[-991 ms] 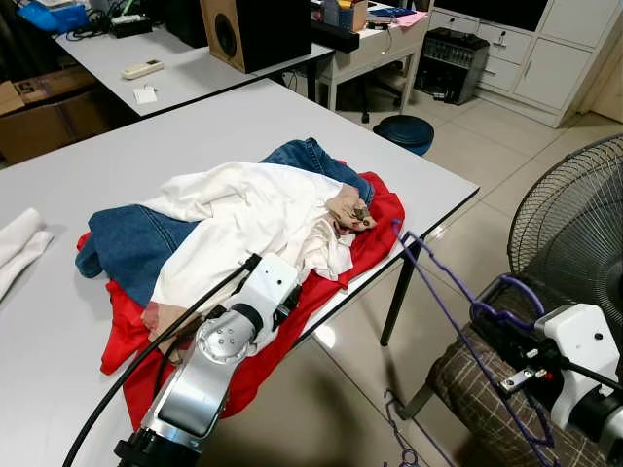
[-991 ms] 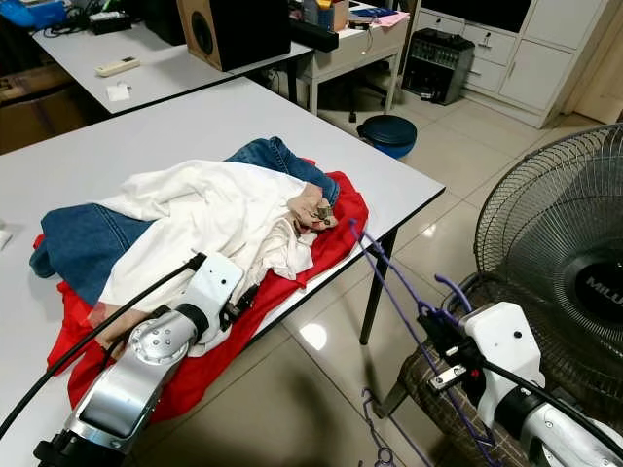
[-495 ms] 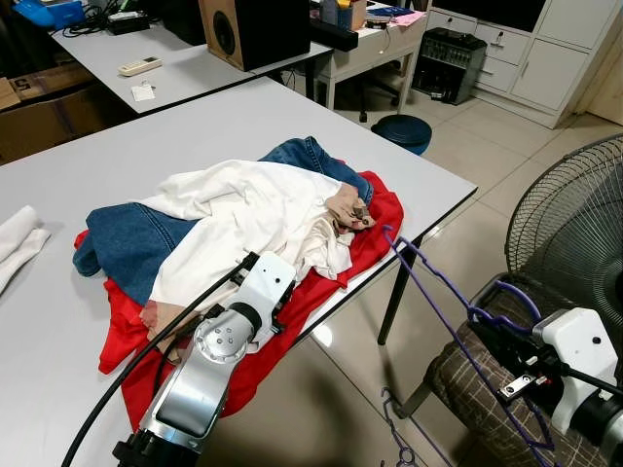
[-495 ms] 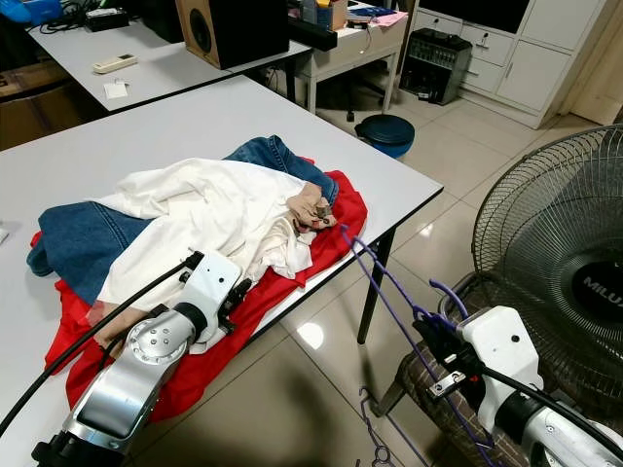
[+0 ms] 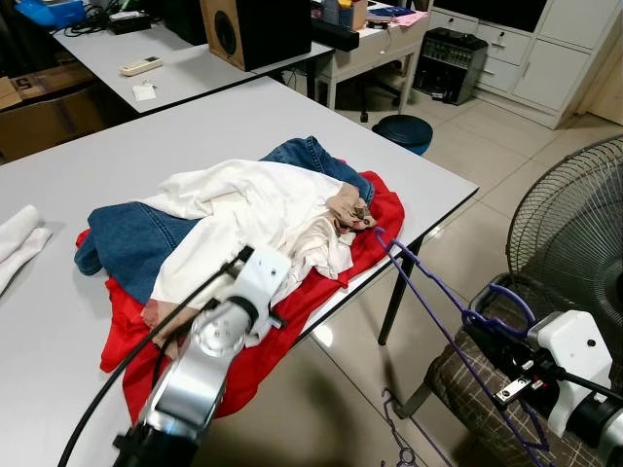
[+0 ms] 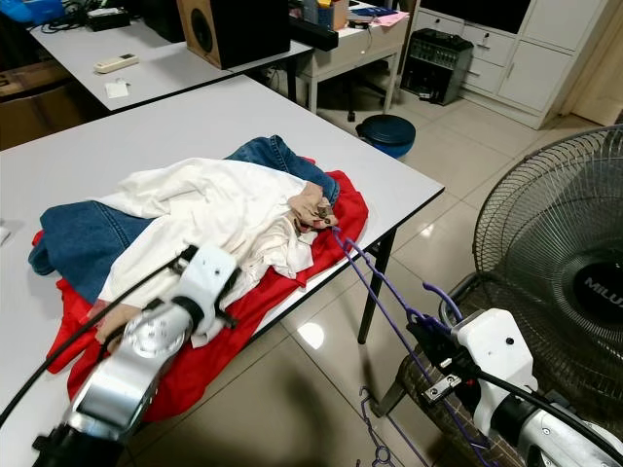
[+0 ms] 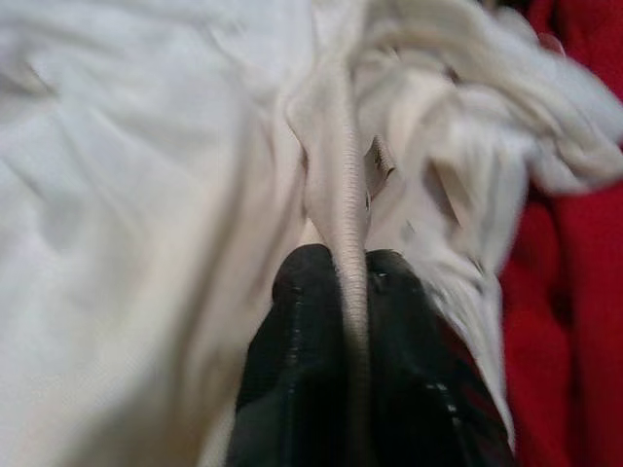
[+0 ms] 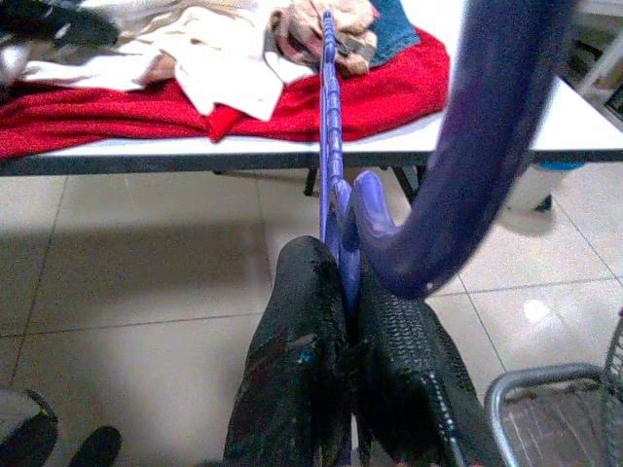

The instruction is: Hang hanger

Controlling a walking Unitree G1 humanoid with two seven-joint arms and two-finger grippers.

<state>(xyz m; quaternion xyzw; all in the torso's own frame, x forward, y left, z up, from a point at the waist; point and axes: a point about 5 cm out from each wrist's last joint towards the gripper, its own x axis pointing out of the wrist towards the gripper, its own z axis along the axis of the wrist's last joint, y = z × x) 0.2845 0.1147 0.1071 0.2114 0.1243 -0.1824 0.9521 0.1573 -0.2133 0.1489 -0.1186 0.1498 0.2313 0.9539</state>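
My right gripper (image 8: 343, 292) is clamped on the purple hanger (image 5: 428, 287), whose far tip reaches the table edge (image 5: 443, 209) beside the red cloth (image 5: 375, 238). My left gripper (image 7: 336, 282) pinches a fold of the white shirt (image 5: 248, 209). I worry the tip snags the red cloth instead, or the thin fold slips free.
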